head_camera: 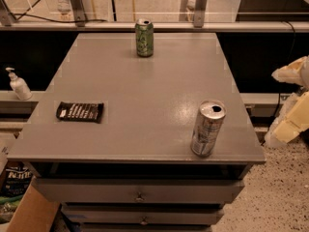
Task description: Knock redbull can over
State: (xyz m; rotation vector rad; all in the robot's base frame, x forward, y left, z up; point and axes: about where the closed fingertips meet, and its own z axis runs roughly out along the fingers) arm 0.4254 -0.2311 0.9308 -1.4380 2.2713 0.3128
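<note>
I've got one camera, mounted high at the worktop's (145, 91) near edge. It looks down and across to the far rail (251, 27), fairly close in. The drawers (96, 190) fill the bottom, and the gripper (292, 122) is at the right frame edge, off the worktop.

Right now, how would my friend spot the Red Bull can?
Find the grey table with drawers, then its front right corner, nearest the cream pincer off the right side. The redbull can stands upright there: tall, slim and silver, unlike the shorter green can at the far edge and the flat dark packet on the left.
</note>
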